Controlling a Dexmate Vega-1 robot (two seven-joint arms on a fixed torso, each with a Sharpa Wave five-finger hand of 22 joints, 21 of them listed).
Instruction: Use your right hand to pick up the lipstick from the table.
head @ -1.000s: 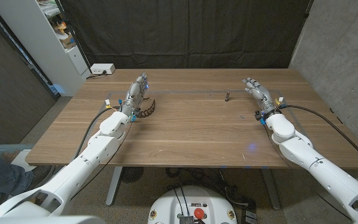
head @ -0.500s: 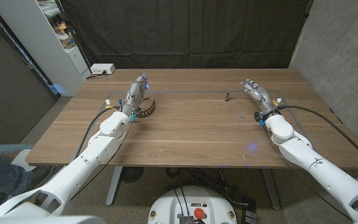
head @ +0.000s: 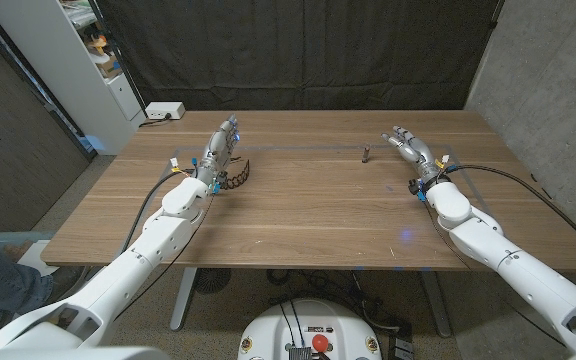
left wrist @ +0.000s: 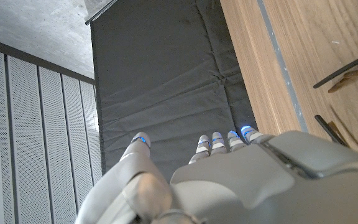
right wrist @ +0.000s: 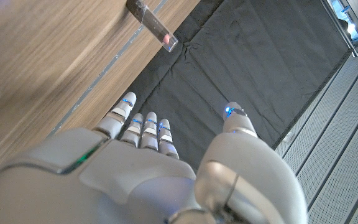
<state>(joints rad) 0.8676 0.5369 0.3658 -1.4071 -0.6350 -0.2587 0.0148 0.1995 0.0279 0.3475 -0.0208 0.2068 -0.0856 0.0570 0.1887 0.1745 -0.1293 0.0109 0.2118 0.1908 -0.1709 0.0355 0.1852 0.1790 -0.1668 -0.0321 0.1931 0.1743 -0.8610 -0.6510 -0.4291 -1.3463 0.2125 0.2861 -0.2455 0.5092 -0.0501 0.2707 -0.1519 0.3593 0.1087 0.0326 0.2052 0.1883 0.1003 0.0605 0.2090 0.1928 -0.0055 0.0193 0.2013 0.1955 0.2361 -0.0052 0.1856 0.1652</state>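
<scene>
Meanwhile the left robot hand (head: 221, 148) waits with nothing in it, well left of the lipstick (head: 365, 154); the lipstick stands upright on the desk (head: 298, 215); right of it, the right robot hand (head: 408, 146), fingers spread and empty, has edged nearer, the grasp not yet made.

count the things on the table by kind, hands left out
lipstick: 1
dark curved thing beside the left robot hand, kind unclear: 1
white box with a cable at the far left corner: 1
total: 3
</scene>
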